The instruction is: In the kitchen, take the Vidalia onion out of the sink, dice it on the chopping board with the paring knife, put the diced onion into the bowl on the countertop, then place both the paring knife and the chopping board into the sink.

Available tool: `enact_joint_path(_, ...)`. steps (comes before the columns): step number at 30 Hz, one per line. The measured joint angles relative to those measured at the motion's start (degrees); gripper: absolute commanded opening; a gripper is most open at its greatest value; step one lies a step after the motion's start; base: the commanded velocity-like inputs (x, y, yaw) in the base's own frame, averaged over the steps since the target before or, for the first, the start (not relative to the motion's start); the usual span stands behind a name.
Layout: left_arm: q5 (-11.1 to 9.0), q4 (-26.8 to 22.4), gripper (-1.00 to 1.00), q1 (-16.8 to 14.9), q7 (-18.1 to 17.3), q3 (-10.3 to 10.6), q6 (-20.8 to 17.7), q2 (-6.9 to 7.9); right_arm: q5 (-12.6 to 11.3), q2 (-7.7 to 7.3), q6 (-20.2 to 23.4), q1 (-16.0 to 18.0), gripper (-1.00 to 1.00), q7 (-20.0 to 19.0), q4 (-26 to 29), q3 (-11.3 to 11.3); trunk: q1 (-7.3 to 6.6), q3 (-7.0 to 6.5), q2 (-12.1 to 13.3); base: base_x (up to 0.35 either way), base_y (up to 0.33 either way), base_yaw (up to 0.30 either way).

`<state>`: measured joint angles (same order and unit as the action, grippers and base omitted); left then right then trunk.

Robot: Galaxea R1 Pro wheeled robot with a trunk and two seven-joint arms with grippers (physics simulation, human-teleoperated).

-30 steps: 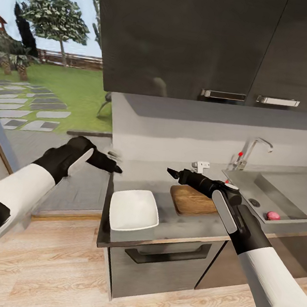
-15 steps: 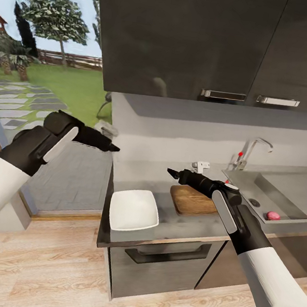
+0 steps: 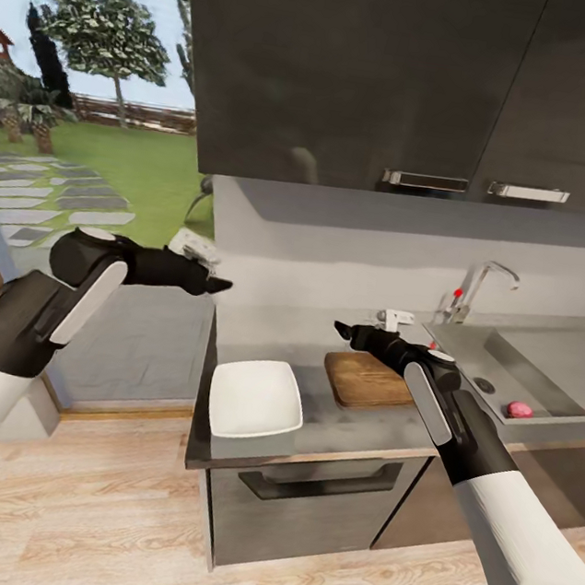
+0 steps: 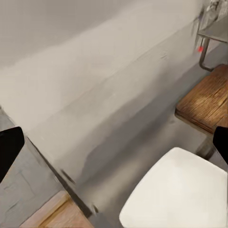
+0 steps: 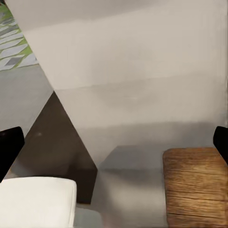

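Observation:
The Vidalia onion [image 3: 520, 410], small and pinkish, lies in the grey sink [image 3: 557, 362] at the right. The brown chopping board [image 3: 365, 384] rests on the countertop [image 3: 357, 429], with the white bowl [image 3: 254, 401] to its left. My right gripper [image 3: 365, 322] hovers open just above the board's far edge. My left gripper [image 3: 210, 267] is open in the air beyond the counter's left end, higher than the bowl. The left wrist view shows the bowl [image 4: 175, 192] and board [image 4: 205, 102] below its fingers [image 4: 9, 148]; so does the right wrist view, bowl [image 5: 35, 202] and board [image 5: 195, 185]. The paring knife is out of view.
Glossy black upper cabinets [image 3: 379, 72] hang low over the counter. A chrome tap [image 3: 472, 293] with a red-tipped lever stands behind the sink. A drawer front [image 3: 320, 496] sits under the counter. Left of the counter, a glass opening [image 3: 69, 159] looks onto a garden.
My left arm has lifted and swung up and out to the left, away from the counter. My right gripper has shifted slightly right over the board. Bowl, board and onion have not moved.

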<state>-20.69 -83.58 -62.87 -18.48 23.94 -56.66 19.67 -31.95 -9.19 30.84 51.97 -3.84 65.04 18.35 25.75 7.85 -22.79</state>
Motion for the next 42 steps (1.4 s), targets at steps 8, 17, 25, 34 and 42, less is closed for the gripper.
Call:
enact_joint_path(8,0.19,-2.50,1.00,9.22,0.39,-11.70,0.52,-0.05,-0.12,0.00,-0.02,0.00,1.00,1.71,0.16,-0.04,0.00,0.01,0.00,-0.066,0.000,0.000)
enact_joint_path(17,0.35,-2.16,1.00,14.87,0.39,-16.51,6.20,-0.52,-0.17,-0.05,0.19,0.00,1.00,1.91,1.87,-0.28,-0.01,0.00,0.00,-0.008,0.000,0.000)
enact_joint_path(25,0.41,-1.03,1.00,16.25,0.93,-22.58,7.70,-0.63,-0.11,-2.03,0.46,0.00,1.00,1.98,3.36,-3.87,-0.01,0.00,0.00,0.000,0.000,0.000)
enact_joint_path(34,0.53,-2.30,1.00,18.98,1.14,-29.01,8.68,-0.73,-0.21,-5.06,0.50,0.00,1.00,1.84,3.64,-5.35,-0.01,0.00,0.00,-0.001,0.000,0.000)
enact_joint_path(42,0.58,-3.97,1.00,19.59,1.16,-31.09,9.10,-1.72,-0.22,-5.40,0.52,0.01,1.00,1.82,4.09,-5.47,0.01,0.00,0.00,-0.130,-0.128,0.000)
